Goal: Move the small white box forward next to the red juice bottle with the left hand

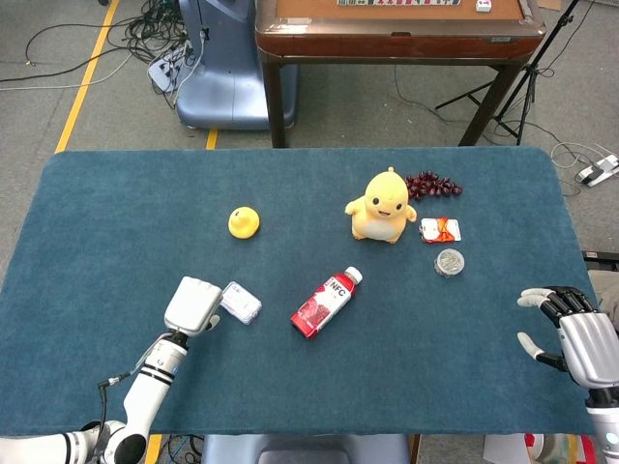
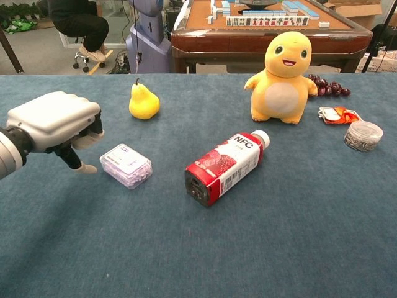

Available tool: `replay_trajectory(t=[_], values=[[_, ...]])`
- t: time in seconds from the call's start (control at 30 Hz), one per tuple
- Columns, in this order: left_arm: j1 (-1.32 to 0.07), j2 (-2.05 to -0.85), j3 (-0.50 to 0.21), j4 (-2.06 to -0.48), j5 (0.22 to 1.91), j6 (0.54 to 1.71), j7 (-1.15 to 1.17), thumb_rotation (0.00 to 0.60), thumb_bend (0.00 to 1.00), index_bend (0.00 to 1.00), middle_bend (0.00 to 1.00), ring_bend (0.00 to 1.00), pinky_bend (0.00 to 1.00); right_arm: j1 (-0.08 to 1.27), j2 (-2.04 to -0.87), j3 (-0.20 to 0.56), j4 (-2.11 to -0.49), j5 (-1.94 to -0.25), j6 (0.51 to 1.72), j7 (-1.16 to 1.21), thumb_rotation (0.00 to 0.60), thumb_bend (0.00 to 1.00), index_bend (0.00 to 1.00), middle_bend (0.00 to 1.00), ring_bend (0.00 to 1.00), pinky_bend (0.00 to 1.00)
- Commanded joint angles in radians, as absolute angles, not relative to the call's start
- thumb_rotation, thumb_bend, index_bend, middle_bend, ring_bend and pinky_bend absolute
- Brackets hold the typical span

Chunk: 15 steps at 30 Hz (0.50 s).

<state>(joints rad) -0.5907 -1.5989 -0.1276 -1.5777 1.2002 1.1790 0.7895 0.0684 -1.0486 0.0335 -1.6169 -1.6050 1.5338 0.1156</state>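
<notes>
The small white box lies flat on the blue table, a short way left of the red juice bottle, which lies on its side with its white cap pointing away from me. My left hand hovers just left of the box, apart from it and holding nothing, its fingers pointing nearly level over the cloth. At the table's right front edge my right hand hovers with its fingers spread and empty; the chest view does not show it.
A yellow pear sits behind the box. Further right stand a yellow plush toy, dark grapes, a small packet and a round clear container.
</notes>
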Motion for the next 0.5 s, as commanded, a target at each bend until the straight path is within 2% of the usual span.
replay_trajectory(t=[0.03, 0.5], values=[[-0.601, -1.617, -0.126, -1.558, 1.189, 1.166, 0.79, 0.6, 0.0, 0.99, 1.0, 0.99, 1.0, 0.067, -1.046, 0.034, -1.618, -1.606, 1.537, 0.119, 0.6, 0.23, 0.39, 0.34, 0.22, 0.24], [-0.642, -1.684, -0.155, -1.481, 1.13, 1.157, 0.843, 0.6, 0.0, 0.99, 1.0, 0.99, 1.0, 0.062, -1.036, 0.035, -1.619, -1.609, 1.549, 0.14, 0.6, 0.23, 0.39, 0.34, 0.22, 0.24]])
